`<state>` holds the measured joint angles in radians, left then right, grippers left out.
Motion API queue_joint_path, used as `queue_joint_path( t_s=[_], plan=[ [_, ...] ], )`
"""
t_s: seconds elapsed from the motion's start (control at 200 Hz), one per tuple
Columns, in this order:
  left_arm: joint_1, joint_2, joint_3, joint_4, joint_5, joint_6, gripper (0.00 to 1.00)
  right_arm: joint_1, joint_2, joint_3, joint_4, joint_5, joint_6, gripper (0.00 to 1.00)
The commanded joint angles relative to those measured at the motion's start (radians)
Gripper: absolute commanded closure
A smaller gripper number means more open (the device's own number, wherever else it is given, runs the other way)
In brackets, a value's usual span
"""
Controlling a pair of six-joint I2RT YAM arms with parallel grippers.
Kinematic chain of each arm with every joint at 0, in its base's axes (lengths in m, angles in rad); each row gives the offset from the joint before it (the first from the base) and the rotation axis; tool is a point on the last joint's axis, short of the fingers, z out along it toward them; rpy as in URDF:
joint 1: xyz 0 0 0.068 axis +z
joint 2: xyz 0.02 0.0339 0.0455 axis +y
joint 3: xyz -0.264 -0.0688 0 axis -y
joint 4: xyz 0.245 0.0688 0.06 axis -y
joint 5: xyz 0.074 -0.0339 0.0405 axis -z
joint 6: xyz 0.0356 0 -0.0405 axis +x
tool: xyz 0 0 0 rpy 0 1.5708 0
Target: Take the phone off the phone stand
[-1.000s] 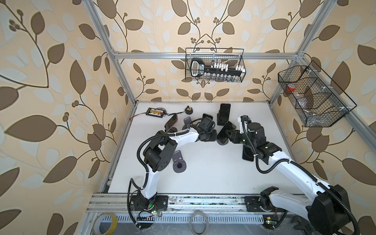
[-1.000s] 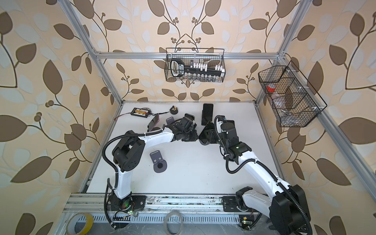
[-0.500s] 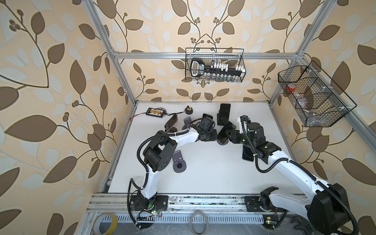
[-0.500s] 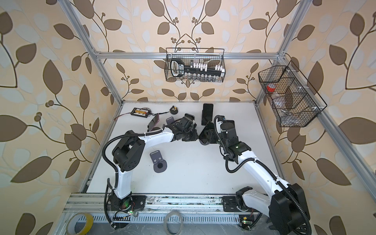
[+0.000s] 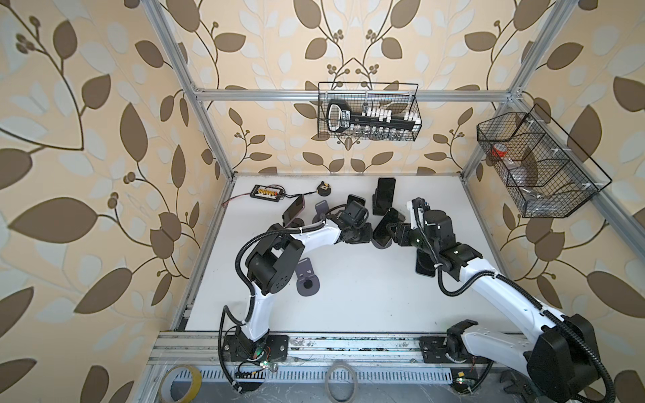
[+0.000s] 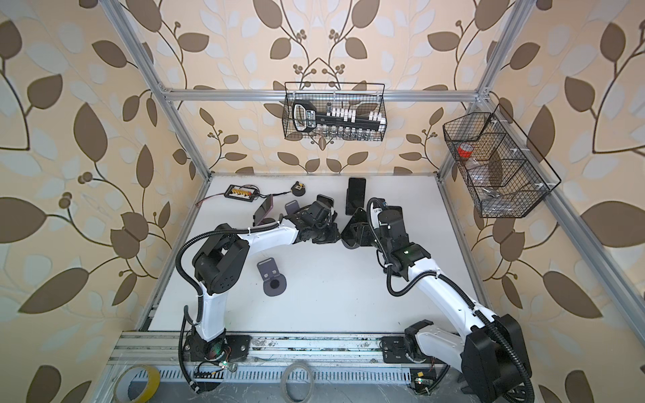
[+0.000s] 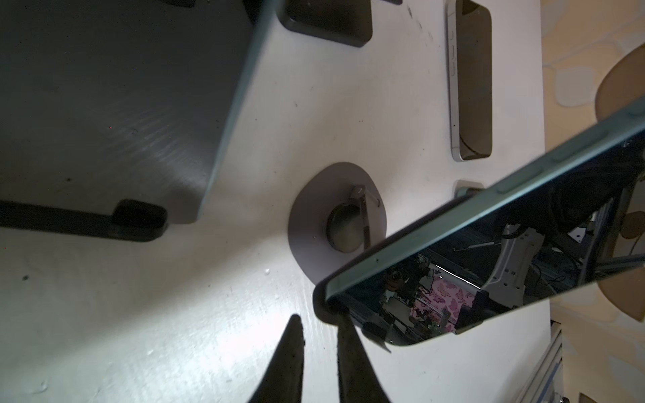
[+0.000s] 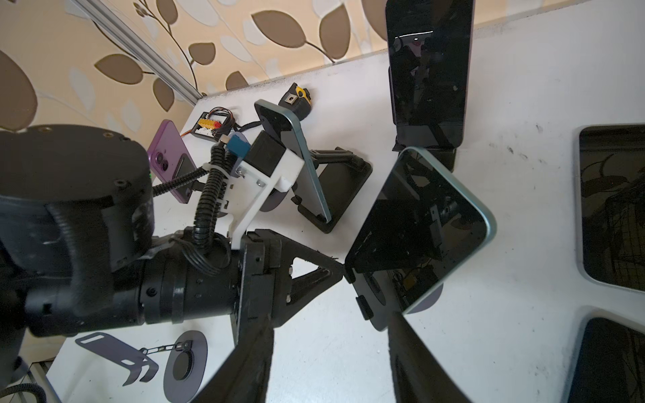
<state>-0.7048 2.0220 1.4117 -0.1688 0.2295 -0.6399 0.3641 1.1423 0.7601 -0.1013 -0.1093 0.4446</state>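
Leaning in the phone stand [image 8: 375, 314], the phone [image 8: 419, 226] sits just ahead of parted right fingers [image 8: 415, 363]; left fingers [image 7: 286, 363] slightly parted beside it.

The left arm [image 5: 316, 238] and right arm [image 5: 506, 293] have white links, black joints and black ribbed cables [image 8: 204, 206] held by white ties.

Phone stand [image 7: 310, 223] partly behind phone [image 7: 488, 251]

phone [image 8: 419, 223]: black glass, pale teal rim
phone stand [image 7: 307, 223]: dull grey-violet
table [image 5: 366, 296]: white
walls [image 5: 104, 139]: beige with brown leaf pattern
wire basket [image 5: 368, 83]: black
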Motion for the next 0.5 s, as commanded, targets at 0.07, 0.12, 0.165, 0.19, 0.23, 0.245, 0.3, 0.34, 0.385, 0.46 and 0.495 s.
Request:
queue_joint_path(
  t_s=[0.07, 0.12, 0.165, 0.19, 0.23, 0.245, 0.3, 0.34, 0.385, 0.46, 0.495],
  plan=[
    [0.012, -0.002, -0.017, 0.023, 0.016, -0.014, 0.81, -0.003, 0.008, -0.005, 0.007, -0.01, -0.001, 0.46],
    [0.012, -0.006, -0.021, 0.025, 0.018, -0.015, 0.81, -0.002, 0.008, -0.005, 0.006, -0.013, 0.001, 0.46],
    [0.011, -0.009, -0.024, 0.027, 0.02, -0.018, 0.81, -0.003, 0.007, -0.005, 0.006, -0.013, 0.002, 0.46],
    [0.011, -0.009, -0.026, 0.029, 0.023, -0.02, 0.81, -0.002, 0.005, -0.005, 0.006, -0.012, 0.003, 0.46],
    [0.011, -0.012, -0.028, 0.032, 0.027, -0.022, 0.81, -0.003, 0.005, -0.006, 0.006, -0.012, 0.003, 0.46],
    [0.011, -0.012, -0.028, 0.034, 0.028, -0.023, 0.81, -0.003, 0.006, -0.005, 0.006, -0.012, 0.004, 0.46],
    [0.011, -0.015, -0.035, 0.037, 0.029, -0.027, 0.81, -0.004, 0.007, -0.005, 0.006, -0.012, 0.005, 0.46],
    [0.011, -0.017, -0.038, 0.039, 0.031, -0.028, 0.81, -0.003, 0.008, -0.005, 0.007, -0.013, 0.007, 0.46],
    [0.011, -0.019, -0.042, 0.043, 0.033, -0.029, 0.81, -0.002, 0.009, -0.005, 0.007, -0.013, 0.009, 0.46],
    [0.011, -0.019, -0.047, 0.047, 0.036, -0.033, 0.81, -0.003, 0.01, -0.004, 0.008, -0.017, 0.013, 0.46],
    [0.011, -0.019, -0.049, 0.049, 0.036, -0.035, 0.81, -0.003, 0.013, -0.005, 0.008, -0.018, 0.013, 0.46]
  ],
)
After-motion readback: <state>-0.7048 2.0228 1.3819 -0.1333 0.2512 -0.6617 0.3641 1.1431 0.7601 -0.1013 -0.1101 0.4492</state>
